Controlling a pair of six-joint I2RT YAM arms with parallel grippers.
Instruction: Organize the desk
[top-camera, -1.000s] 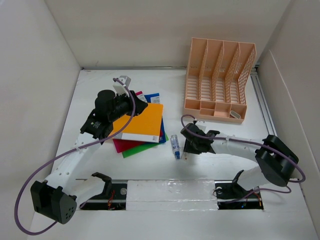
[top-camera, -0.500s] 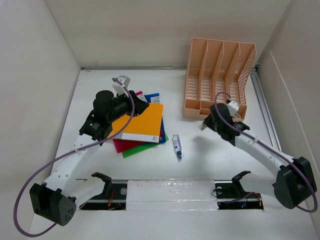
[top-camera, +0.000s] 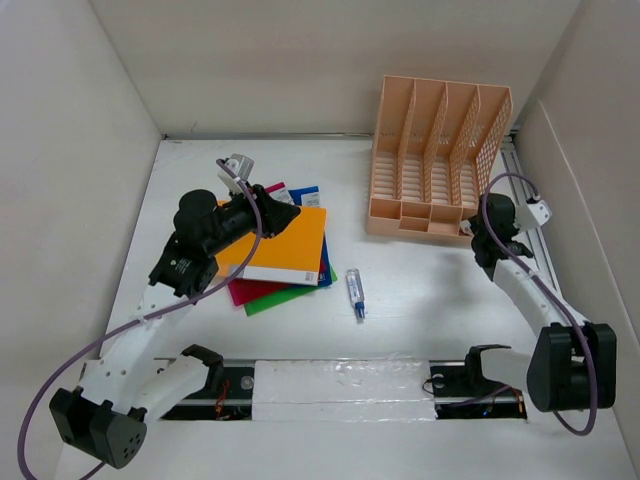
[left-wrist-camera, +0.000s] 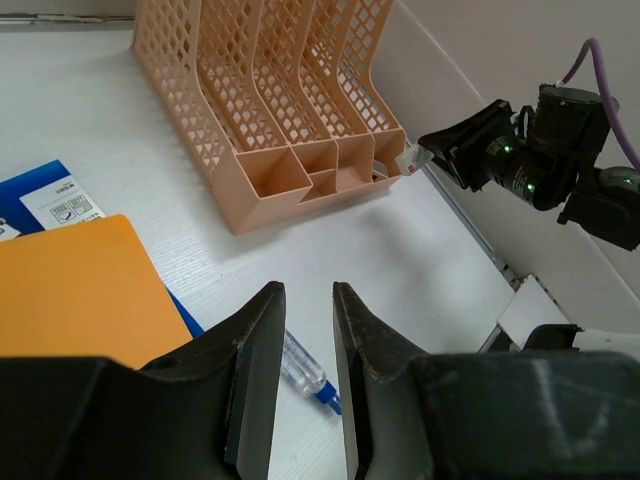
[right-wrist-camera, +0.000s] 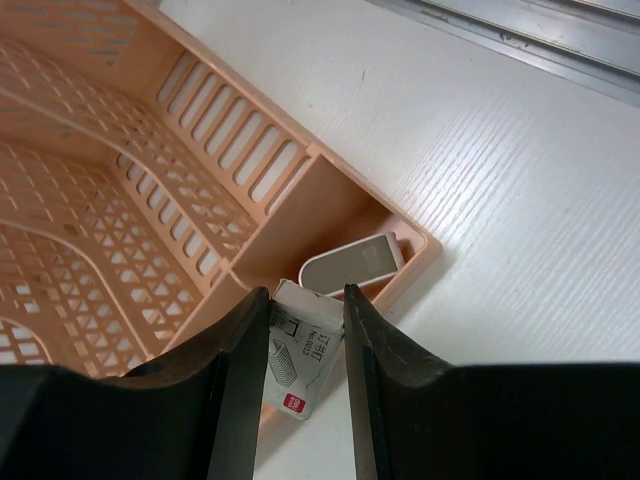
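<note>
Our right gripper (right-wrist-camera: 303, 305) pinches a small white labelled box (right-wrist-camera: 298, 370) at the front of the peach file rack (top-camera: 437, 160), near the far right corner of the desk (top-camera: 420, 300). Our left gripper (left-wrist-camera: 306, 292) hovers over the orange notebook (top-camera: 285, 245) toward the left edge, its fingers slightly parted and empty.

Pen (left-wrist-camera: 305, 372), file rack (left-wrist-camera: 280, 110) on white desk (left-wrist-camera: 420, 250)

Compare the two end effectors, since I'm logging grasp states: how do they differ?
The right end effector is shut on a small white labelled box; the left end effector is empty and slightly open. The right is at the peach file rack's front corner compartment; the left is by the orange notebook, away from the rack. Both are dark and two-fingered.
</note>
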